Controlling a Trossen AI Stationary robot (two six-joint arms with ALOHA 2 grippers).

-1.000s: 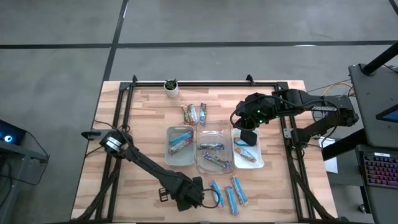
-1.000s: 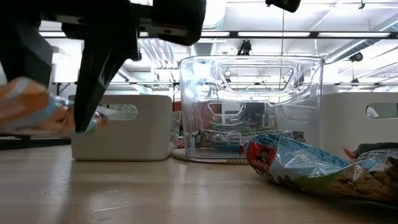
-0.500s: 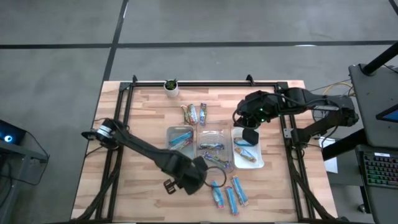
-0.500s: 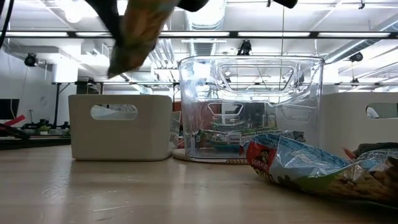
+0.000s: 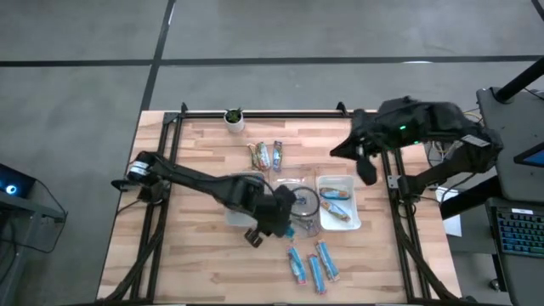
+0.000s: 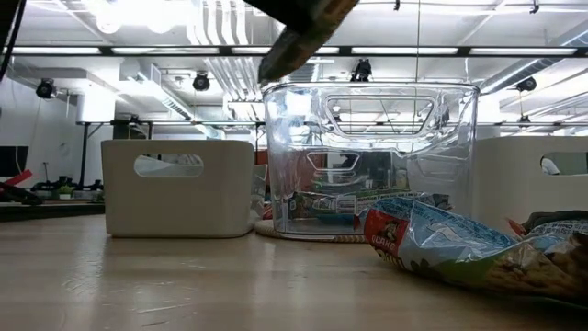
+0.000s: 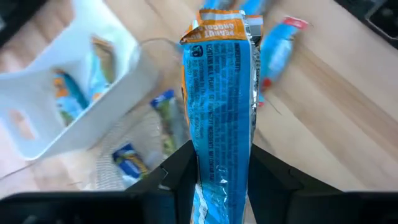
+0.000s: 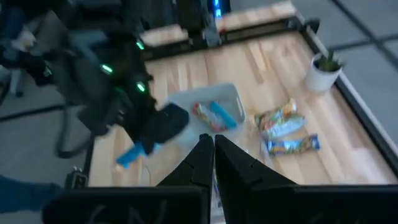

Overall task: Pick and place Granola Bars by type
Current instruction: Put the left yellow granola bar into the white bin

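Six bars (image 5: 308,265) are waiting loose; your left gripper (image 7: 219,177) is clamping a blue bar (image 7: 221,106) over the trays (image 5: 337,202) (right gripper (image 8: 211,155) closed, empty).

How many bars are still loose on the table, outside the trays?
6: front-edge bars; back bars beside the plant. Left arm may hide more.
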